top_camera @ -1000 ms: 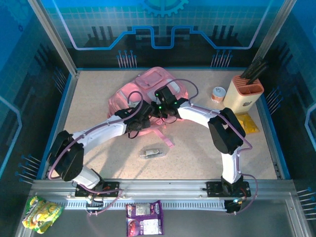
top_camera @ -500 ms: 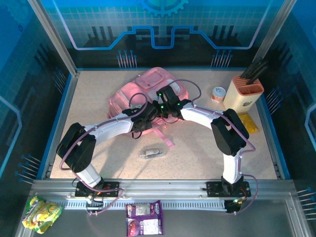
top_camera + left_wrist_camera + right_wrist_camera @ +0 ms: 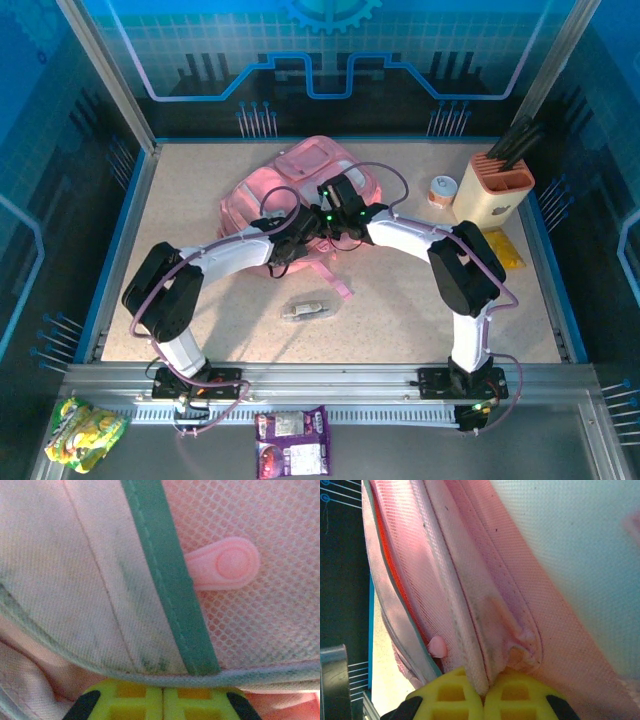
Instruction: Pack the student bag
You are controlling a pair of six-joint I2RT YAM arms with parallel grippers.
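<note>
Pink student bag (image 3: 252, 195), one. Grippers, two: right gripper (image 3: 484, 692) pinches seam; left gripper (image 3: 163, 700) clenched at edge.

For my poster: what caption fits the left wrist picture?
Shut left gripper at the edge of the student bag, by a teal strip and pink tab.

My left gripper (image 3: 162, 699) snapped shut at the student bag (image 3: 308, 160) hem (was open a sec ago), elbow swung inward too.
</note>
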